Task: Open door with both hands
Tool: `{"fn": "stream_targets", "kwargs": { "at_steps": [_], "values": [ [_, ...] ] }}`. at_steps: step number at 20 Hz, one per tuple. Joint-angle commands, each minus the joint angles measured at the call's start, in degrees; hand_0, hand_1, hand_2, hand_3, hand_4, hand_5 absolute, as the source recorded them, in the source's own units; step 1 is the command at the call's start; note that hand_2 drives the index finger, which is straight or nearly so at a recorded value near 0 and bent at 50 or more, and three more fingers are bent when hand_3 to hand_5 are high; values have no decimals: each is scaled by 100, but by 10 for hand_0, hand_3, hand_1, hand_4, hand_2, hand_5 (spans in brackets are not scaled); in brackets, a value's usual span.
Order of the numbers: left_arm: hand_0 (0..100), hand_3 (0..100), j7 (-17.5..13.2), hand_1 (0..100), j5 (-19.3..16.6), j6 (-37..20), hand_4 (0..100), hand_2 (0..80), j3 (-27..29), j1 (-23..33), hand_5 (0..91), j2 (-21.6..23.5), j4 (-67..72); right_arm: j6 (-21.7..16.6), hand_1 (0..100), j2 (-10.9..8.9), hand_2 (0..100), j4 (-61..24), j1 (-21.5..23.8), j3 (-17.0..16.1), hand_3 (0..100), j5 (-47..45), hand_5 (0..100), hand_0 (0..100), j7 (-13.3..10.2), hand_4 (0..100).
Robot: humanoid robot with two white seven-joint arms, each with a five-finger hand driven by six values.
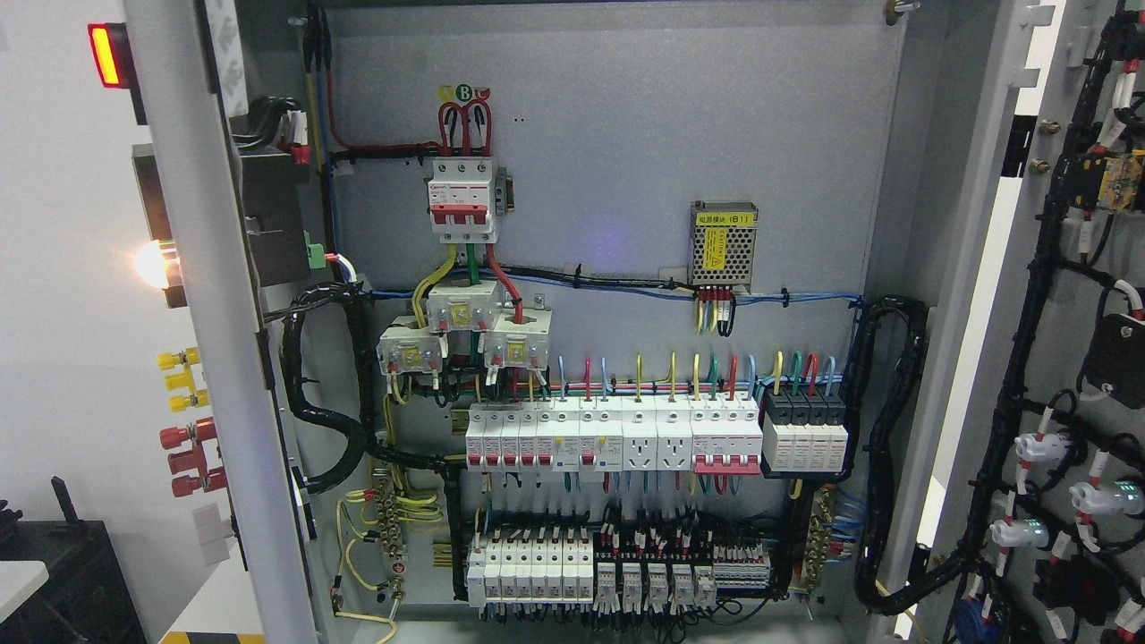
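A grey electrical cabinet fills the frame, both doors swung open: the left door stands edge-on at the left, the right door at the right shows its wired inner face. Rows of circuit breakers sit centre; neither robot hand is in view, so their fingers cannot be told.

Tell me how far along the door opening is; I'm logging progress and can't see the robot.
Not done yet, though the left door and right door both stand open, exposing the cabinet interior with its breaker row and power supply. In hand: nothing; neither hand appears in the head view. Left: opening the left door wider.
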Motion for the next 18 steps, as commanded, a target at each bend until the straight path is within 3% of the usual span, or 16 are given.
{"fn": "stream_targets", "kwargs": {
  "at_steps": [1, 5, 18],
  "values": [
    [0, 0, 1, 0, -10, 0, 42, 0, 9, 132, 0, -193, 13, 1, 0, 85, 0, 4, -106, 141, 0, 16, 0, 0, -4, 0],
    [0, 0, 1, 0, -10, 0, 42, 0, 9, 132, 0, -193, 13, 18, 0, 138, 0, 22, -194, 282, 0, 24, 0, 0, -4, 0],
    [0, 0, 1, 0, -18, 0, 42, 0, 9, 141, 0, -193, 13, 133, 0, 288, 0, 31, -220, 308, 0, 174, 0, 0, -4, 0]
  ]
}}
